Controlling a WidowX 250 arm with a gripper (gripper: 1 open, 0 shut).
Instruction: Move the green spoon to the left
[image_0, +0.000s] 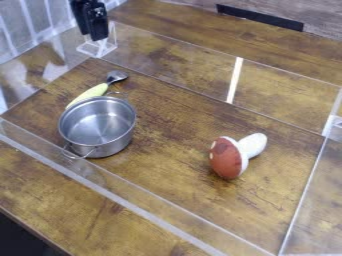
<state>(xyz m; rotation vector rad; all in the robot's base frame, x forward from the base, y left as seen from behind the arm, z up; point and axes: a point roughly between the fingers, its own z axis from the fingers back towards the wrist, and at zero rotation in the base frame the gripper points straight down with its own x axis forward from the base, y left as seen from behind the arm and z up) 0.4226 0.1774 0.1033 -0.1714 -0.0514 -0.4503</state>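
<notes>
The green spoon (91, 92) lies flat on the wooden table, a slim yellow-green utensil with its small grey end (116, 78) pointing toward the back. It rests right behind the steel pot's rim, touching it or nearly so. My gripper (94, 40) hangs at the top left, behind the spoon and well apart from it, pointing down. Its dark body is cut off by the top edge of the frame. The jaws stand open with nothing between them.
A round steel pot (96, 125) with a short handle sits front left. A red-brown and white mushroom toy (233, 154) lies to the right. Clear acrylic walls (235, 80) fence the work area, with a low front edge (134, 205).
</notes>
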